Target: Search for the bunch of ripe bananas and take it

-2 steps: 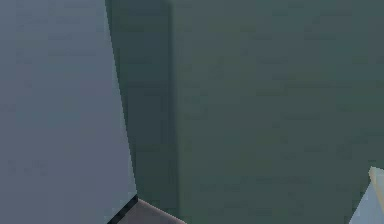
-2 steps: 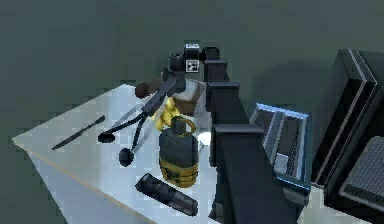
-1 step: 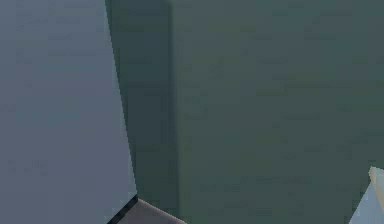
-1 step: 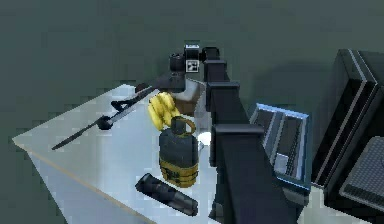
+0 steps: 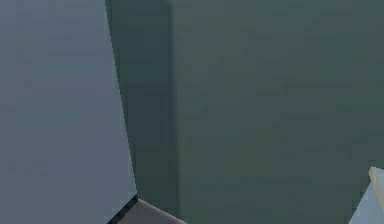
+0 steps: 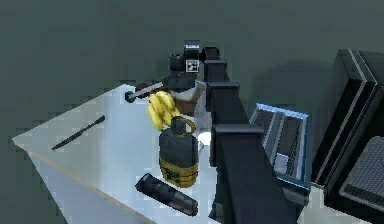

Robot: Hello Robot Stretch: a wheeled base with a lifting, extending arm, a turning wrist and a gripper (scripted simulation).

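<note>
On the near edge of the white table in the arm side view lies a flat black bar, perhaps a remote. Just beyond it stands a dark olive jug, beside the arm that rises from the bottom edge. A thin dark pen lies apart toward the view's left. Farther out, the yellow bunch of bananas sits at the gripper, whose thin fingers reach left past it. With the fruit against the tabletop there, I cannot tell how the jaws stand or whether they hold anything. To the right are a laptop and a dark cabinet.

In the forward view, a grey panel meets a dark green wall above a strip of floor.
</note>
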